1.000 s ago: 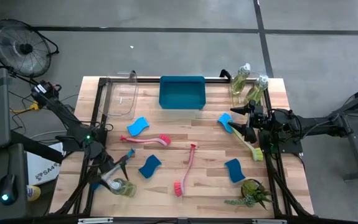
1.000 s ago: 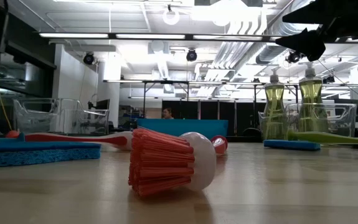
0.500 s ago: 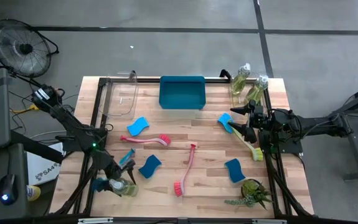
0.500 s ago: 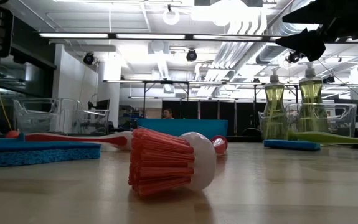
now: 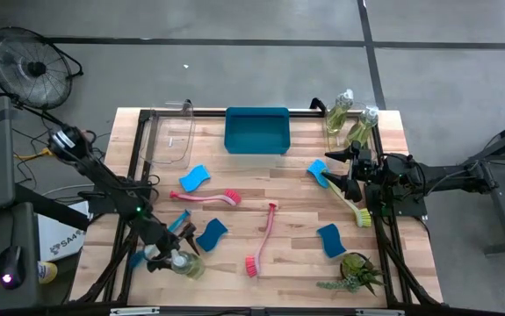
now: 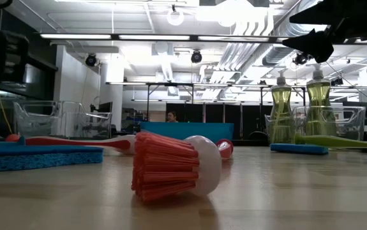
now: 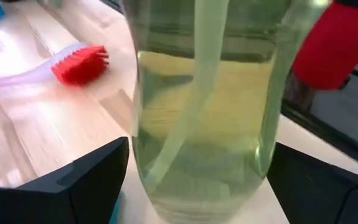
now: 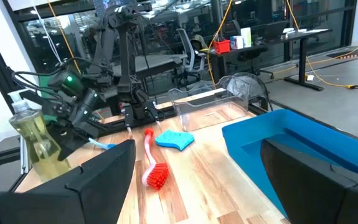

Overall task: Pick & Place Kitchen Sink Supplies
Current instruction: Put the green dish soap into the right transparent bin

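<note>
1. The left gripper (image 5: 171, 257) was at the lower left of the high view, low over the tabletop (image 5: 287, 184).
2. Its fingers (image 7: 73, 186) stood wide on both sides of a clear bottle (image 5: 182, 262) of yellow-green liquid. I could not tell if they pressed on it.
3. A blue brush (image 5: 178, 220) lay just above that bottle in the high view.
4. The right gripper (image 5: 340, 171) hung above the tabletop at the right of the high view, with its fingers (image 8: 91, 186) spread wide and holding nothing.
5. Under it lay a yellow-green brush (image 5: 349, 202) and a blue sponge (image 5: 317, 171).
6. 2 more bottles (image 5: 350, 114) stood at the upper right corner of the tabletop.
7. A pink-red brush (image 5: 206, 197) lay left of the middle, and another pink-red brush (image 5: 263, 239) lay near the middle.
8. 3 more blue sponges (image 5: 194, 178) lay on the wood.
9. A blue tray (image 5: 256, 130) sat at the top middle, with a clear bin (image 5: 171, 132) to its left.
10. A small green plant (image 5: 356, 272) sat at the lower right.
</note>
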Tool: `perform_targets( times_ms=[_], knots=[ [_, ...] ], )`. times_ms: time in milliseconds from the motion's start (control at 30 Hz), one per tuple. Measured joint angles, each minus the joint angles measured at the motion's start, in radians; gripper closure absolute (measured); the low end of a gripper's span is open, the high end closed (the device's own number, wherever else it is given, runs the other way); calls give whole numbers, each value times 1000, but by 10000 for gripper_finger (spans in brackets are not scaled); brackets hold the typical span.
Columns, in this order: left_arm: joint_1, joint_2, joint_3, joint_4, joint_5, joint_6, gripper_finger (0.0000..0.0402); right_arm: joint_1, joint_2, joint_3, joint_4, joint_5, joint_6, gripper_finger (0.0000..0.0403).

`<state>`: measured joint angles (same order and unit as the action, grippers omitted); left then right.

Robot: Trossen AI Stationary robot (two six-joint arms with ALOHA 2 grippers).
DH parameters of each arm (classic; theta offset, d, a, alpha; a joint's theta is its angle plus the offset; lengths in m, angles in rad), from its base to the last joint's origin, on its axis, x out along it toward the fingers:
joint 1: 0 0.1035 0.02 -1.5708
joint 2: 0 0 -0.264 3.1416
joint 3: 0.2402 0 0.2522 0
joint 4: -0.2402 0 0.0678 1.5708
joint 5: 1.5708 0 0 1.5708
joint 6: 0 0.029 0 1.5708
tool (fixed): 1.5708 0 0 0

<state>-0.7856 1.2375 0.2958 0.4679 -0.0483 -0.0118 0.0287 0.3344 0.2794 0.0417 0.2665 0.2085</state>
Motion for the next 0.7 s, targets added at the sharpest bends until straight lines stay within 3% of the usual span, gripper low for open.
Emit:
perform_targets(
  times_ms=[267,700],
  knots=[
    [0,31,0,120,-55,-15,46,0,0,0,0,0,0,63],
    [1,31,0,127,-124,34,46,0,0,0,0,0,0,63]
  ],
)
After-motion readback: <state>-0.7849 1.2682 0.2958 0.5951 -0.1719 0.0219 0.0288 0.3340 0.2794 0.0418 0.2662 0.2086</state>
